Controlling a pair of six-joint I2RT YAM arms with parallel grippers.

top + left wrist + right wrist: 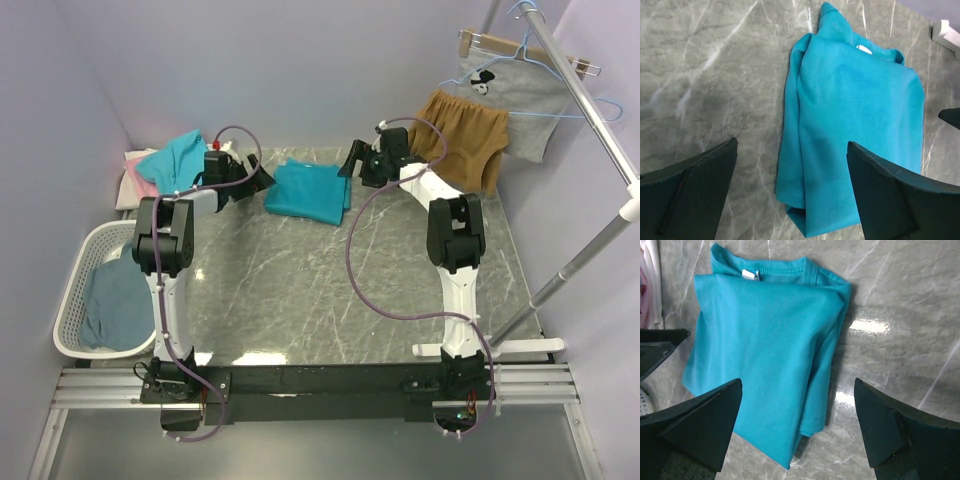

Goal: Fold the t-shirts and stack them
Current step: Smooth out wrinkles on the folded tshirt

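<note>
A folded teal t-shirt (310,192) lies on the marble table at the back centre. It also shows in the left wrist view (855,115) and in the right wrist view (770,340), collar and white label at the top. My left gripper (262,180) is open and empty just left of it (792,150). My right gripper (350,160) is open and empty at its right edge (799,387). More t-shirts, teal (175,155) over pink and white (135,180), lie piled at the back left. A slate-blue one (115,300) lies in the basket.
A white laundry basket (78,270) stands on the table's left side. Tan-brown shorts (465,135) and a grey printed garment (510,95) hang on a metal rack (600,120) at the back right. Purple cables loop over both arms.
</note>
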